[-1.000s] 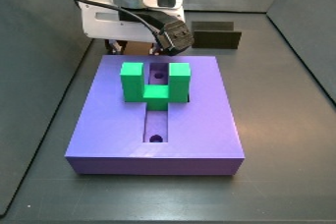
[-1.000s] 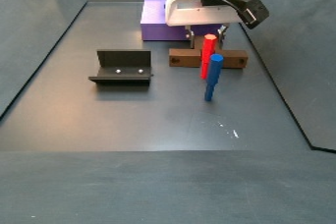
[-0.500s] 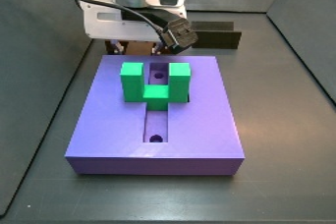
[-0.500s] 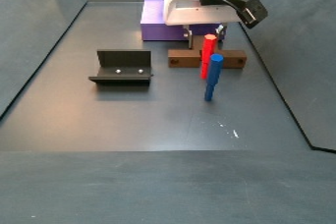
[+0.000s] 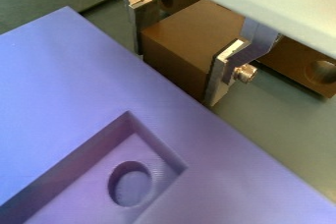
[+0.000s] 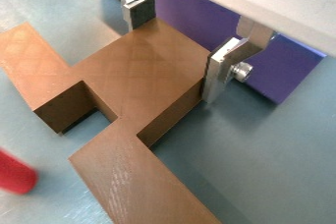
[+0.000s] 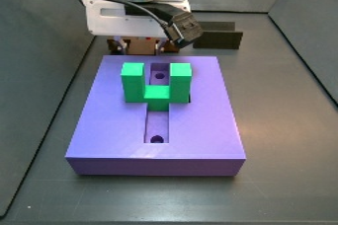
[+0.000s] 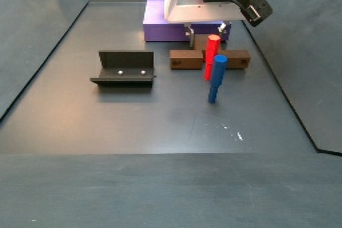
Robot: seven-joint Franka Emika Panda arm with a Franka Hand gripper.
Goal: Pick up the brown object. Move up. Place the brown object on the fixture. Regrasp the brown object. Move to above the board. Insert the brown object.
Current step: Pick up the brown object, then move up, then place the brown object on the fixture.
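Observation:
The brown object (image 6: 125,81) is a light-brown piece with crossing arms, lying on the floor against the end of the purple board (image 7: 211,120). It also shows in a side view (image 8: 194,62) and a wrist view (image 5: 191,36). The gripper (image 6: 180,49) stands over it, behind the board in a side view (image 7: 142,41). Its silver fingers (image 6: 223,66) press on both sides of one brown arm, so it is shut on it. The fixture (image 8: 123,70) stands apart on the floor, away from the gripper.
A green U-shaped block (image 7: 132,79) stands on the board across its slot. A red peg (image 8: 213,47) and a blue peg (image 8: 214,80) stand upright next to the brown object. Dark walls ring the floor.
The gripper body sits slightly higher in both side views than a second ago. The brown object has shifted slightly left in the side view with the pegs.

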